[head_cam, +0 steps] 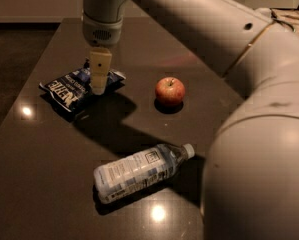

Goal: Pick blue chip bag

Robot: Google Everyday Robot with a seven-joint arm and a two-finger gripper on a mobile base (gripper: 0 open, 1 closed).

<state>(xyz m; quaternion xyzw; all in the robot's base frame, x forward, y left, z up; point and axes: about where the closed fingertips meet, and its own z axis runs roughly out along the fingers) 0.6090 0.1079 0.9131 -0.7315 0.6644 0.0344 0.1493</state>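
The blue chip bag [69, 88] is dark navy with white block lettering. It lies flat at the left of the dark table [34, 169]. My gripper [99, 79] hangs from the grey wrist at the top of the camera view, directly over the right end of the bag. Its pale fingers [99, 69] point straight down and cover part of the bag. The bag rests on the table.
A red apple [170, 91] stands to the right of the bag. A clear plastic water bottle [141, 170] with a pale label lies on its side near the front. My arm [249, 84] fills the right side of the view.
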